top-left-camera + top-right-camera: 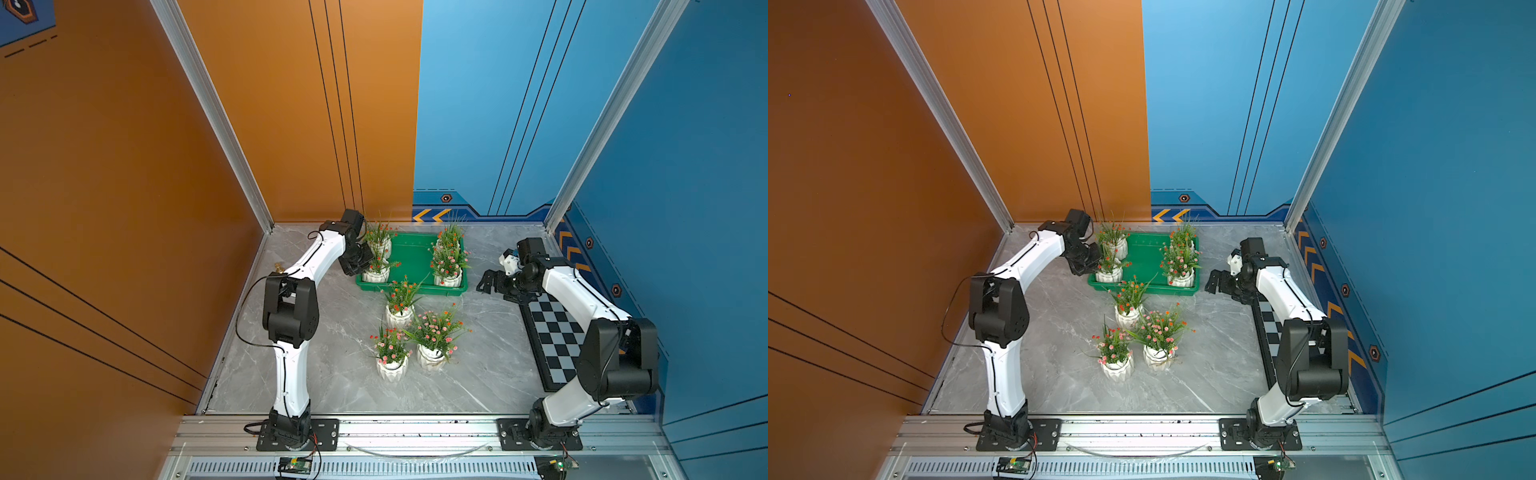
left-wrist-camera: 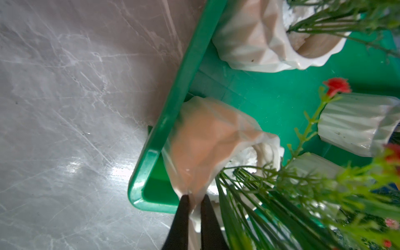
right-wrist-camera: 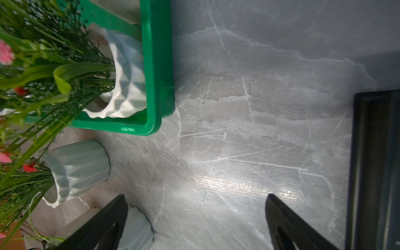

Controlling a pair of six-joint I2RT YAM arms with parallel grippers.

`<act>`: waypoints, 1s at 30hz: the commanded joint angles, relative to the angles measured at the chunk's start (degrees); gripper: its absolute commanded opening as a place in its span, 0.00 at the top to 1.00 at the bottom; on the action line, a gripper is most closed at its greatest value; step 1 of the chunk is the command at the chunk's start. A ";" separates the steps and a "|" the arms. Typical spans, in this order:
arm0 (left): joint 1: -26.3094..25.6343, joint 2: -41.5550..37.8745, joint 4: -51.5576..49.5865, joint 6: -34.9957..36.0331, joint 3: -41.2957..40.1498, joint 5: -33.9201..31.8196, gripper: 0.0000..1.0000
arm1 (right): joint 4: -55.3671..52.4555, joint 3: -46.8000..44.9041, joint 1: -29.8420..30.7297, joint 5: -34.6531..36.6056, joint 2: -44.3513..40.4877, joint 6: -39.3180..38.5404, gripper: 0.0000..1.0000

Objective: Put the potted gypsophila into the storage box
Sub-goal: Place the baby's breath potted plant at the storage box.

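Observation:
The green storage box (image 1: 411,257) lies at the back of the table in both top views. My left gripper (image 2: 195,197) is shut on the rim of a white potted gypsophila (image 2: 207,138) just inside the box's front left corner; I cannot tell whether the pot rests on the floor. Another pot (image 1: 380,245) stands behind it, and two more (image 1: 448,276) stand on the box's right side. Three pots (image 1: 399,313) (image 1: 391,368) (image 1: 432,355) stand on the table in front. My right gripper (image 1: 492,284) hangs open and empty to the right of the box.
A black-and-grey checkered board (image 1: 552,332) lies along the right wall under my right arm; its dark edge (image 3: 374,162) is close beside the right gripper. Grey marble table (image 1: 332,374) lies mostly bare to the left. Walls close in three sides.

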 commanded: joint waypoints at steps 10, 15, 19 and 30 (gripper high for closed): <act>0.35 -5.55 3.35 -1.13 -3.77 0.90 1.00 | -0.02 0.05 0.00 -0.28 0.21 -0.80 0.00; 0.65 -6.12 4.05 -1.48 -5.68 0.46 1.00 | -0.03 -0.27 0.20 -0.18 0.06 -0.68 0.00; 0.85 -6.68 4.49 -1.66 -7.13 0.13 0.99 | 0.02 -0.45 0.26 -0.06 -0.14 -0.67 0.00; 1.19 -8.08 4.83 -1.85 -9.20 -0.70 0.93 | 0.06 -0.71 0.52 0.09 -0.47 -0.46 0.00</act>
